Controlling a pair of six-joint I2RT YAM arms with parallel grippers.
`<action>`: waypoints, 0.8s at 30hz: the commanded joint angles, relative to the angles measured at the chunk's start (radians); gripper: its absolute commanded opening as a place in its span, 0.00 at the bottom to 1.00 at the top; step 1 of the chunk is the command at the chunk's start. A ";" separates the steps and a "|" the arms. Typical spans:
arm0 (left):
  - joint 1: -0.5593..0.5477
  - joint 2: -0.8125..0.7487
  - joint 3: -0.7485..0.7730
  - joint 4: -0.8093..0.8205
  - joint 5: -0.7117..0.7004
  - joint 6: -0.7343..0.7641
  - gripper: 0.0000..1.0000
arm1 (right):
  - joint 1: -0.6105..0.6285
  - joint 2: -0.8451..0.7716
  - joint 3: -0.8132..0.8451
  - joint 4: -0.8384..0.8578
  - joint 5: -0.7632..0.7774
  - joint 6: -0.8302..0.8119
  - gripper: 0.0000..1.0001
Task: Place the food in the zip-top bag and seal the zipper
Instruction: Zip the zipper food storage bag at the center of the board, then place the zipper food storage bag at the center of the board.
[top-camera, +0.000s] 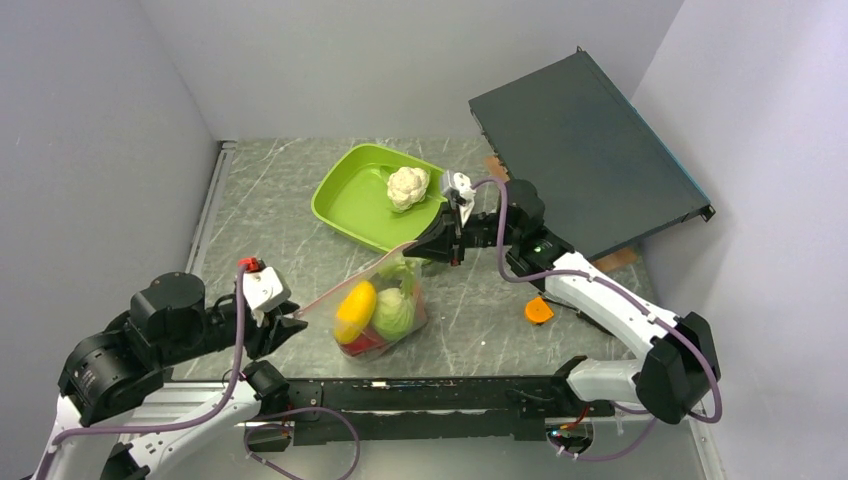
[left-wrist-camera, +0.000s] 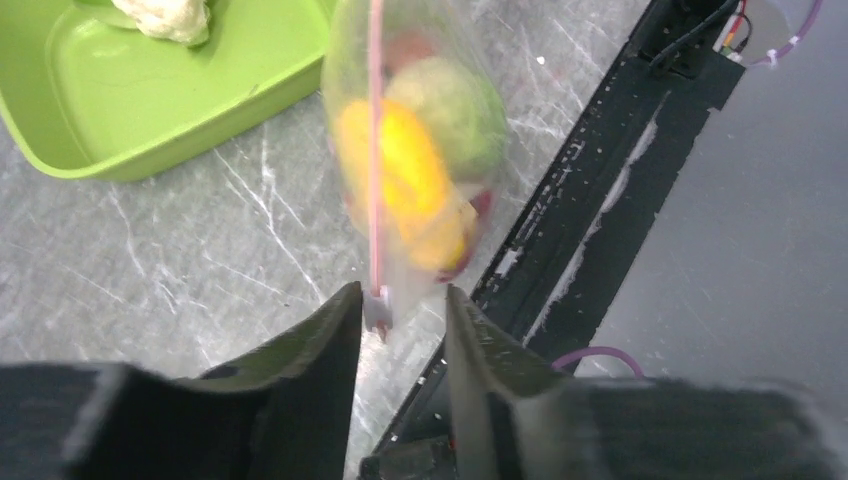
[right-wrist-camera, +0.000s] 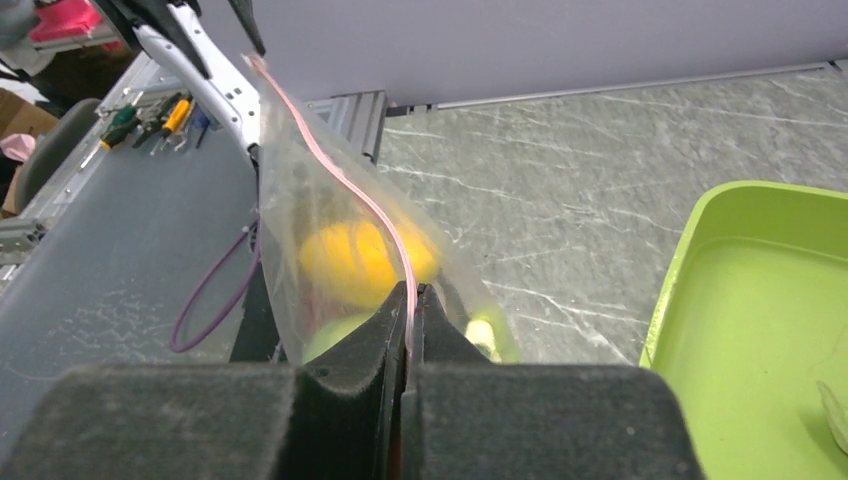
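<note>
Zip-top bag (top-camera: 392, 292): clear and crinkly; strung in the air between the two arms, its belly hanging to the grey table (top-camera: 290, 200) just behind the black rail (top-camera: 420, 390) at the near edge.
Zipper (right-wrist-camera: 340, 185): a pink strip along the top edge; it slopes up from the left arm to the right arm.
Food in the bag: a yellow piece (top-camera: 355, 310), a green cabbage (top-camera: 395, 315) and something red (top-camera: 365, 347) beneath them, all pressed together at the bottom.
Food outside: a white cauliflower (top-camera: 407, 187) lies in the lime-green tray (top-camera: 355, 205), near its far right corner.
Right gripper (right-wrist-camera: 410, 295): fingers pressed together, pinching the zipper strip at the bag's upper end, just in front of the tray's near rim.
Left gripper (left-wrist-camera: 402, 292): fingers spread; the zipper's low end sits in the gap, closer to one finger; whether it touches cannot be told.
Open room: bare table to the left of the tray and bag; an orange disc (top-camera: 538, 310) lies to the bag's right, beside the right arm.
Edges: grey walls close in on three sides; a dark flat panel (top-camera: 585, 150) leans at the far right.
</note>
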 joint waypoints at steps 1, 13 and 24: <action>0.004 -0.007 0.048 -0.033 0.019 -0.025 0.52 | 0.018 0.032 0.085 0.017 0.012 -0.061 0.00; 0.004 -0.062 0.194 0.016 -0.196 -0.070 1.00 | 0.119 0.142 0.156 0.080 -0.008 -0.100 0.00; 0.004 -0.107 0.254 0.104 -0.260 -0.155 1.00 | 0.192 0.389 0.367 0.153 -0.007 -0.068 0.00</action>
